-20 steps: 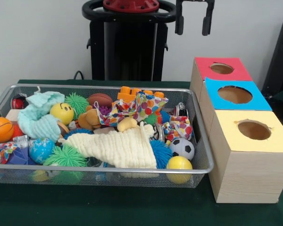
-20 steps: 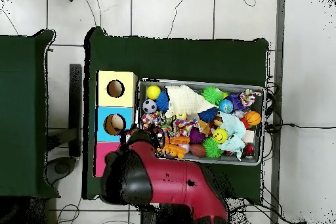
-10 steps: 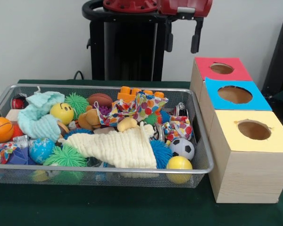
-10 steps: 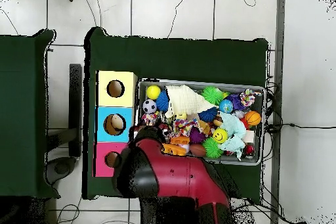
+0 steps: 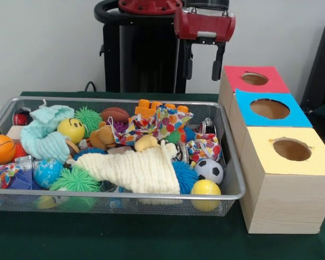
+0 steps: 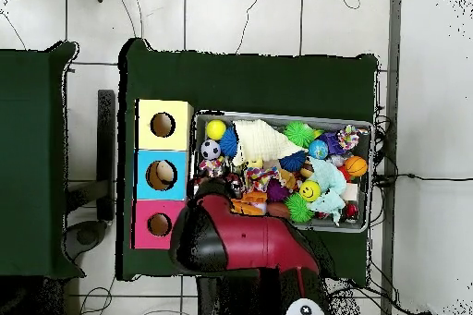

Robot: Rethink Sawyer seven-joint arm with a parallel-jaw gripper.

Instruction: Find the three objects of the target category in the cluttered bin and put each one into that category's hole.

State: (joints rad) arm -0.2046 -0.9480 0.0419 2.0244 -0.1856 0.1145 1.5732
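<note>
Silver wire mesh forms the cluttered bin (image 5: 227, 162), which sits on the dark green bench (image 5: 124, 238) with three wooden boxes in a row just beside it, at its 3 o'clock in the front view. One box is red-topped (image 5: 254, 79), one blue-topped (image 5: 270, 109), and the nearest is the yellow-topped box (image 5: 290, 179) with the hole (image 5: 292, 149) cut round in its lid.

Three polka-dot cloths show in the front view: a large one (image 5: 162, 122) draped near the bin's far wall, a second (image 5: 205, 146) toward 3 o'clock beside the soccer ball (image 5: 208, 170), and a third (image 5: 1, 174) at the 9 o'clock end. Two yellow balls, a smiley one (image 5: 71, 130) and a plain one (image 5: 205, 189), one cream muslin cloth (image 5: 135, 170) and one mint cloth (image 5: 46, 132) lie among them.

Above the bin's far edge hangs the hand (image 5: 202, 62), its two dark fingers (image 5: 216, 66) spread apart with nothing between them.

Only the front view shows those fingers; from overhead the red arm (image 6: 249, 242) covers them and the bin's 7 o'clock corner. Overhead shows all three holes lined up at 9 o'clock of the bin, and the tiled floor (image 6: 240, 16) around the bench.
</note>
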